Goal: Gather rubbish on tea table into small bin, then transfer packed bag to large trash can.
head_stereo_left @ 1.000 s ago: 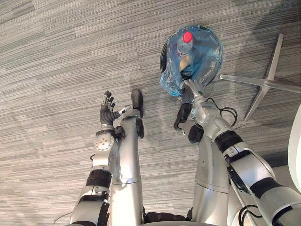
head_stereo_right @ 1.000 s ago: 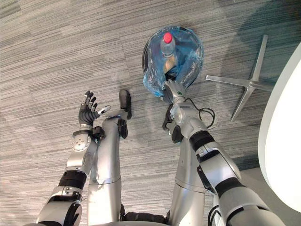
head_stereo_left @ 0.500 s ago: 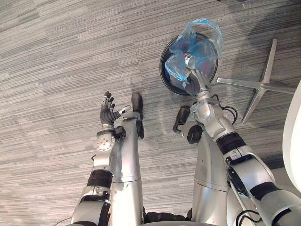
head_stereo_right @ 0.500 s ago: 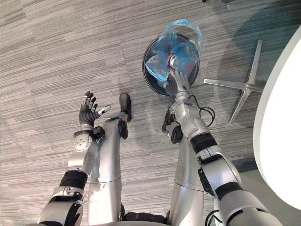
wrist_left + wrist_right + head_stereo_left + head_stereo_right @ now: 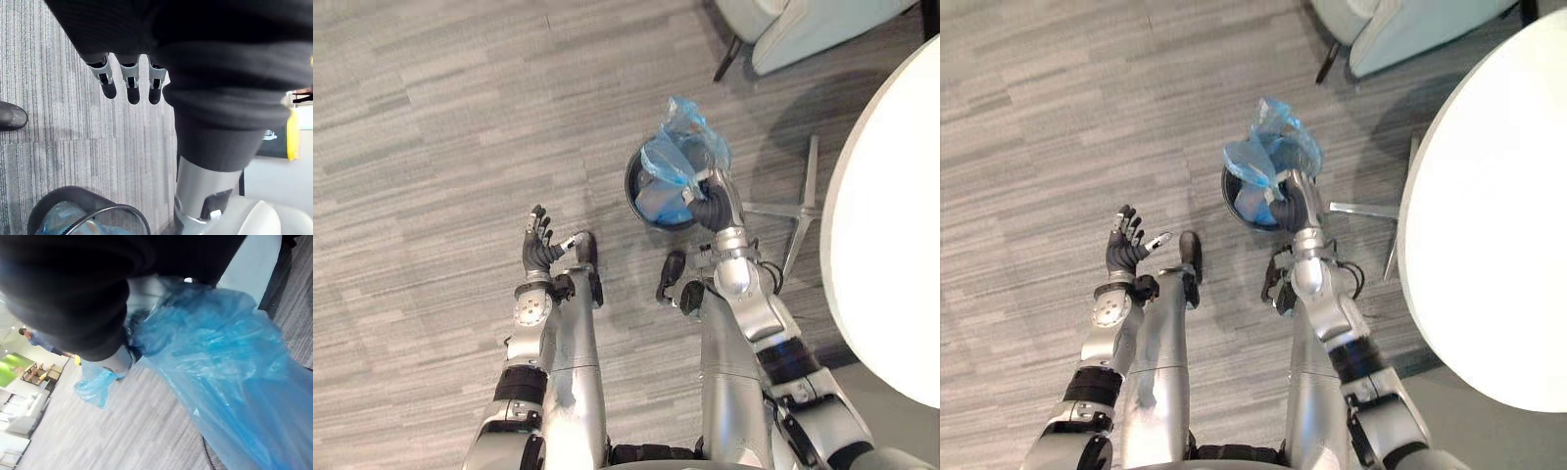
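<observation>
A blue plastic bag (image 5: pixel 677 157) is pulled up out of the small black wire bin (image 5: pixel 646 201) on the carpet, its gathered top bunched above the rim. My right hand (image 5: pixel 710 208) is shut on the bag's top edge at the bin's right side; in the right wrist view the blue bag (image 5: pixel 230 377) hangs right past the hand. My left hand (image 5: pixel 540 247) is held open above the carpet, left of the bin and apart from it, with nothing in it. The left wrist view shows its straight fingers (image 5: pixel 129 83) and the bin's rim (image 5: pixel 93 210).
The round white tea table (image 5: pixel 1489 225) fills the right side, its metal star base (image 5: pixel 793 211) just right of the bin. A pale armchair (image 5: pixel 803 24) stands at the back. Open grey carpet (image 5: pixel 431 147) lies to the left.
My right hand has lifted and bunched the bag upward out of the bin; the bottle is now hidden inside. The camera has pulled back, bringing table and chair into view. The left hand has risen a little.
</observation>
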Robot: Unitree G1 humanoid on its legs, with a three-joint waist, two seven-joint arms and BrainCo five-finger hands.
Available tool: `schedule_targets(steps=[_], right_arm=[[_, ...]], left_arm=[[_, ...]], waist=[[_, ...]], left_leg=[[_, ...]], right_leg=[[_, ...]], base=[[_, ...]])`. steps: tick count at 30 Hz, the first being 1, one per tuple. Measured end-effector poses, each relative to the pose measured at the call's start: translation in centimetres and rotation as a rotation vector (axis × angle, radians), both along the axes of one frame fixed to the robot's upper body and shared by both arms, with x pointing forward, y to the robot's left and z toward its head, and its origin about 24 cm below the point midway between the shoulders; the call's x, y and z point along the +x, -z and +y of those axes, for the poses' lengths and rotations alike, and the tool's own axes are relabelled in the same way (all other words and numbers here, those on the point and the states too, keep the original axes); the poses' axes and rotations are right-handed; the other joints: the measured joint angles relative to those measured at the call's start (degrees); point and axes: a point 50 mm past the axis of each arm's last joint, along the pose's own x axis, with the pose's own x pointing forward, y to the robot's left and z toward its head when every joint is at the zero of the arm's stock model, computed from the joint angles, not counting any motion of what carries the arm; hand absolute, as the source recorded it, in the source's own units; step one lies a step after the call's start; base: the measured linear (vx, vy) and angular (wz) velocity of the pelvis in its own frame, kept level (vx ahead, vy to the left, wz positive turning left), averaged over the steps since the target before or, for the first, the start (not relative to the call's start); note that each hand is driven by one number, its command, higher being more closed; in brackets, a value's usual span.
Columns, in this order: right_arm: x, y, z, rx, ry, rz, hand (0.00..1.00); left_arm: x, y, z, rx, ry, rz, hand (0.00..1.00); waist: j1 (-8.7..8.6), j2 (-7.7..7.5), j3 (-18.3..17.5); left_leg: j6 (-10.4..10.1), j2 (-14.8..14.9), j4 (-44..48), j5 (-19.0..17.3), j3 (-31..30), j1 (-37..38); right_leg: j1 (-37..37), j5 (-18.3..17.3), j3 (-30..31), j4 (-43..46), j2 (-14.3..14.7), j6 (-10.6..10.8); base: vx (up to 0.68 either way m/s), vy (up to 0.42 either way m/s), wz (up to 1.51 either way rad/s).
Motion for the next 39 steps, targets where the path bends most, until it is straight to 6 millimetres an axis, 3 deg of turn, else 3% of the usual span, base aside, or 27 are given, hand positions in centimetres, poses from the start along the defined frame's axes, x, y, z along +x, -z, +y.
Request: schedule_targets(steps=[6, 11, 13, 16, 22, 30, 35, 39], right_arm=[[-3.1, 2.4, 0.1, 0.075, -0.072, 0.071, 1.0], [-4.2, 4.4, 0.4, 0.075, -0.117, 0.161, 1.0], [-4.5, 5.8, 0.5, 0.072, -0.152, 0.233, 1.0], [-4.3, 6.9, -0.1, 0.057, -0.175, 0.3, 1.0], [-4.3, 7.6, -0.7, 0.066, -0.234, 0.376, 1.0], [-4.5, 7.8, -0.6, 0.131, -0.329, 0.43, 1.0], [-4.4, 7.6, -0.5, 0.226, -0.388, 0.453, 1.0], [-4.2, 6.4, -0.1, 0.269, -0.461, 0.436, 1.0]], left_arm=[[-2.8, 3.8, -0.6, 0.041, 0.036, 0.143, 0.0], [-4.9, 6.5, -0.6, 0.09, 0.08, 0.259, 0.0], [-6.2, 8.2, -0.3, 0.131, 0.121, 0.342, 0.0], [-6.9, 9.0, 0.2, 0.165, 0.151, 0.386, 0.0], [-7.7, 9.3, 0.7, 0.192, 0.182, 0.405, 0.0], [-8.9, 8.6, 0.1, 0.215, 0.239, 0.369, 0.0], [-8.8, 7.2, -0.6, 0.236, 0.282, 0.298, 0.0], [-8.1, 4.8, -1.1, 0.295, 0.336, 0.189, 0.0]], waist=[[-0.1, -2.14, -3.54], [0.11, -2.73, -7.04], [-0.05, -2.7, -10.05], [-0.71, -2.81, -11.44], [-1.73, -2.58, -13.93], [-1.53, -2.21, -18.03], [-1.53, -1.74, -19.92], [-1.64, -1.45, -21.42]], left_leg=[[0.36, -0.11, -5.41, -0.98, 2.1, 12.86], [0.39, -1.25, -11.18, -0.8, 4.29, 21.58], [0.53, -2.14, -16.63, 0.45, 4.99, 26.02], [0.57, -2.79, -22.93, 2.5, 5.77, 30.99], [0.89, -4.07, -30.23, 4.69, 6.84, 38.44], [1.05, -5.34, -37.67, 6.01, 7.95, 46.21], [0.99, -5.6, -40.98, 6.96, 8.23, 49.03], [0.84, -5.47, -42.78, 7.34, 8.92, 51.06]], right_leg=[[13.51, 0.6, 0.08, -7.36, 0.1, 1.41], [21.28, 1.65, 1.54, -13.06, -0.14, 2.65], [24.95, 2.99, 2.18, -17.97, -0.07, 3.46], [29.66, 5.4, 2.05, -24.06, 0.2, 3.67], [36.87, 8.12, 2.49, -32.01, 0.47, 4.43], [44.72, 10.5, 2.84, -40.43, 0.8, 5.03], [47.25, 11.47, 3.04, -43.54, 1.17, 4.94], [48.92, 12.44, 3.96, -45.47, 1.74, 4.52]], base=[[0.08, 0.059, 0.03], [0.1, 0.071, -0.03], [0.12, 0.031, -0.04], [0.14, 0.031, 0.0], [0.12, 0.036, -0.05], [0.08, 0.034, -0.03], [0.04, -0.001, -0.02], [0.03, -0.011, -0.1]])
